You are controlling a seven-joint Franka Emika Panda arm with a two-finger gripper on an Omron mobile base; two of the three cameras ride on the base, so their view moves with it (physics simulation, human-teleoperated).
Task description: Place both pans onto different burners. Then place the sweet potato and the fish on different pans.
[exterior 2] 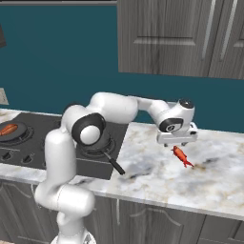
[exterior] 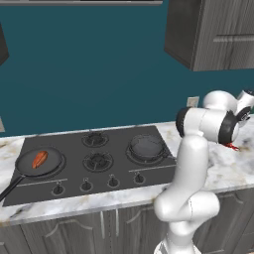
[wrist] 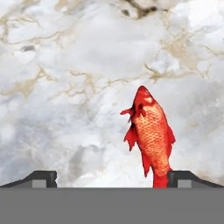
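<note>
A: What sits nearest, under the hand?

B: The robot's jaws [exterior 2: 177,143] hang spread wide and hold nothing. Just below them a bright red-orange scaly fish [wrist: 150,131] lies flat on the white marble tabletop [exterior 2: 214,176]. In the hand view its tail reaches down beside the right dark fingertip [wrist: 186,178], its head pointing away.

A: And toward the stove?

B: To the arm's left lies the flat black cooktop [exterior: 74,171] with its gas rings. One round shallow black frying pan [exterior: 147,147] rests on the right burner, its long thin handle [exterior 2: 114,164] sticking out over the right edge of the cooktop.

A: Farthest off?

B: On the far left burner sits the second black frying pan [exterior: 24,166], handle pointing front-left. A dull orange-brown tapered sweet potato [exterior: 39,159] lies inside it.
</note>
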